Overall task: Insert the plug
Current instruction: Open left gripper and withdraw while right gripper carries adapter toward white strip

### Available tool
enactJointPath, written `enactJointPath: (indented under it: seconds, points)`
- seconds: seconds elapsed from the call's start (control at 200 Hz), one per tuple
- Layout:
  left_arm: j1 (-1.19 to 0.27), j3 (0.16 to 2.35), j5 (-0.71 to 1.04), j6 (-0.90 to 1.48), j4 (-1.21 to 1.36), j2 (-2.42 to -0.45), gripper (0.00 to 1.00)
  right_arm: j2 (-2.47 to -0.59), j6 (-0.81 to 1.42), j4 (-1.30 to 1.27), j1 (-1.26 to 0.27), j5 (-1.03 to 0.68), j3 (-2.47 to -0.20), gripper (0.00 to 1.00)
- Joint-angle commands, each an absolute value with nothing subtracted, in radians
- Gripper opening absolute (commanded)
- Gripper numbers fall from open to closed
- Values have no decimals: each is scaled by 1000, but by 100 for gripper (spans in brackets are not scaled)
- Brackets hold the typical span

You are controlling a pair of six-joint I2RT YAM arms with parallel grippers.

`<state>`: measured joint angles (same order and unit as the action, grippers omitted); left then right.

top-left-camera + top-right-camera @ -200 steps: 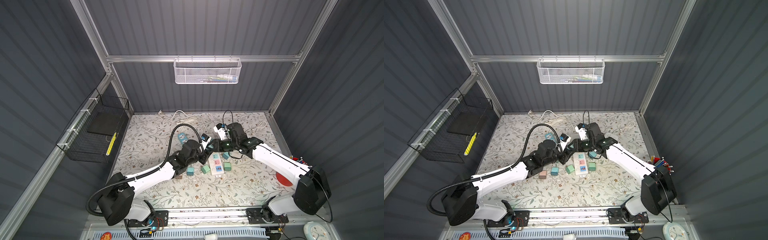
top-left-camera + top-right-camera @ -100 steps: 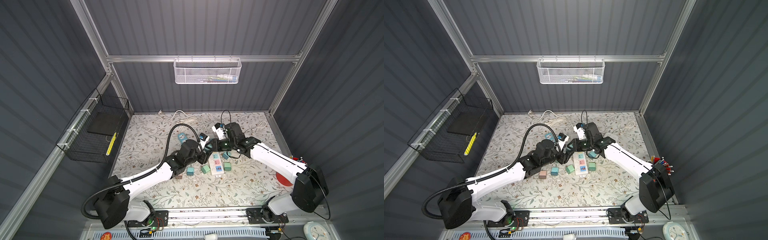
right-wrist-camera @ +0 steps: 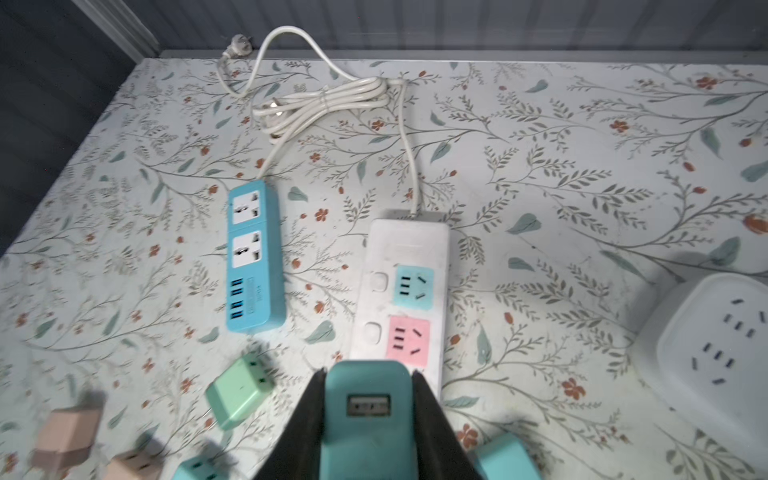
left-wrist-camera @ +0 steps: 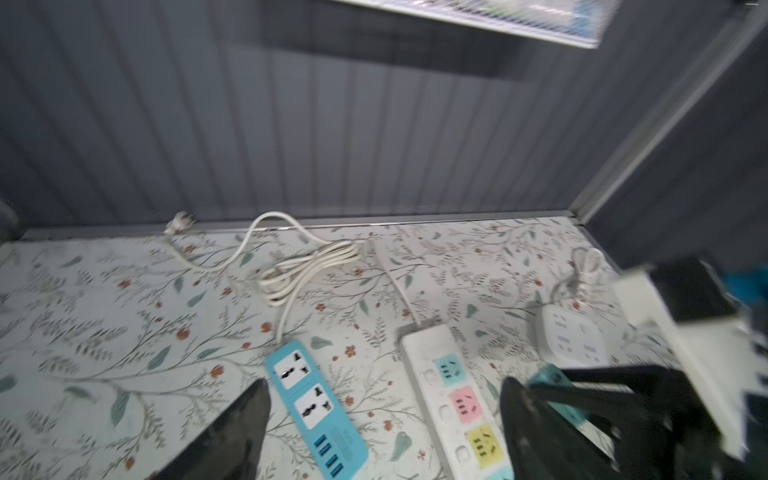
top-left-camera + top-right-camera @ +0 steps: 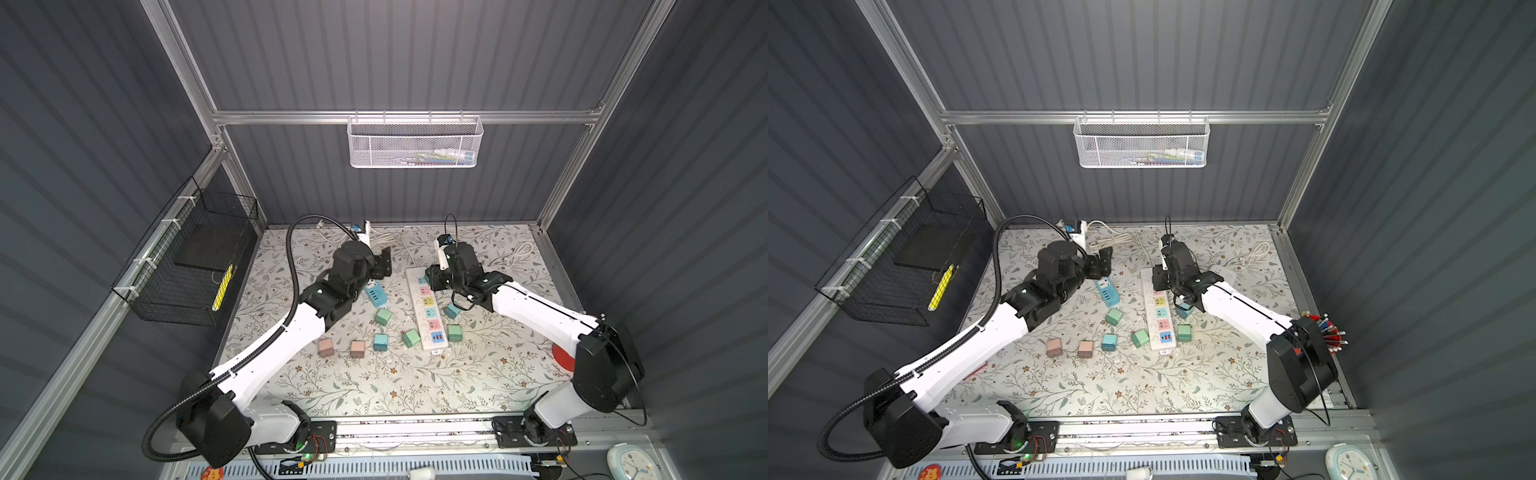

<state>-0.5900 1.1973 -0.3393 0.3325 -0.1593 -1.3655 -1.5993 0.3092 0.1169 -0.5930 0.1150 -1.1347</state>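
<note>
The right tool [image 3: 369,376] is clamped on a teal, rounded plastic USB charger plug [image 3: 368,440], held at the 12 o'clock end of the white power strip with pastel sockets [image 5: 429,316]. The strip's long axis runs roughly 12 to 6 o'clock on the floral worktop [image 5: 374,390]. The left tool [image 4: 383,382] gapes empty at about 10 o'clock from the strip, so the right arm is nearer. The target socket probably lies just beneath the plug's hidden prongs.

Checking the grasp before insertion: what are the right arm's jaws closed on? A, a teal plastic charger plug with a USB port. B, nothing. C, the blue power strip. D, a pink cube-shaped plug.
A: in the right wrist view the right arm's jaws press both sides of the teal plastic charger plug with a USB port, near the long white power strip.
</note>
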Motion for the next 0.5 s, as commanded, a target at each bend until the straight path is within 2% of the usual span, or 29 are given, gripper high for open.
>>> enactJointPath:
  seconds: [0.0,0.155,0.495]
  points:
    - [-551,1269,-240,422,-299,-1448,86,-1648,280,-21,-603,216,-1112,19]
    - [-525,1302,-192,407,-316,-1506,87,-1738,289,-80,-605,210,-1128,19]
    - [-522,1222,-144,400,-265,-1474,87,-1867,289,-92,-605,249,-1200,19]
